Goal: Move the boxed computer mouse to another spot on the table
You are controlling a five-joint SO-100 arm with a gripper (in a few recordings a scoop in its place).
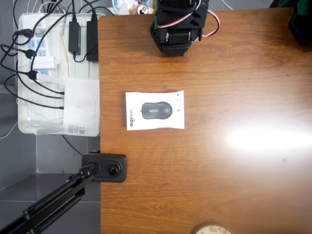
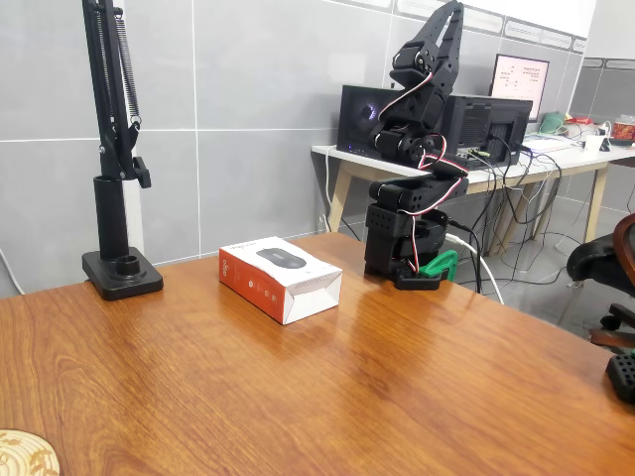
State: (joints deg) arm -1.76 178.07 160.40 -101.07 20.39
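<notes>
Boxed computer mouse (image 1: 155, 110) lies flat on the table (image 1: 219, 185), face up in the overhead view, with a dark grey mouse pictured on its white top and small dark lettering near its left edge. In the fixed view the same box (image 2: 280, 278) shows an orange-red long side and a white end flap, and it sits between the black clamp stand (image 2: 121, 270) at the left and the arm's base at the right, touching neither.

In the overhead view the box is near the table's left edge, a little left of centre, well apart from the black arm (image 1: 176, 27) at the far edge. In the fixed view the arm (image 2: 417, 149) stands folded upright over its base, with red and white wires looping along it. Its pincer points upward and I cannot tell how far it is open; it has hold of nothing.

Left of the table in the overhead view, a white tray (image 1: 24, 127) holds a white router-like device (image 1: 81, 106), a white power strip (image 1: 36, 46), 2 black adapters (image 1: 74, 36) and tangled black cables.

A round light wooden disc (image 1: 210, 229) sits at the table's near edge.
</notes>
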